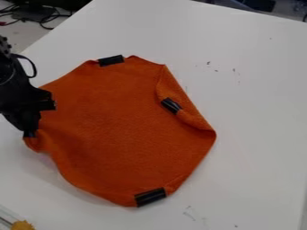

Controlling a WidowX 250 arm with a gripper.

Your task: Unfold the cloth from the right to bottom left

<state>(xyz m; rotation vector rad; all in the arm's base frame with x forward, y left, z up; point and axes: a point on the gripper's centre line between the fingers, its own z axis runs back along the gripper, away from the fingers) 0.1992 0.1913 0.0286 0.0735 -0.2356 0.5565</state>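
Orange cloth (126, 130) | on white table (252, 90) | right edge folded inward | left corner pinched by end effector (31, 129)

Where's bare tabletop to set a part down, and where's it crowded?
Free: white table between the orange cloth and the picture's right edge, and from the cloth up toward the table's far edge. Crowded: picture left, gripper at the cloth; yellow item lower left.

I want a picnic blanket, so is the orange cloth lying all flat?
No, the orange cloth is folded over along its right side.
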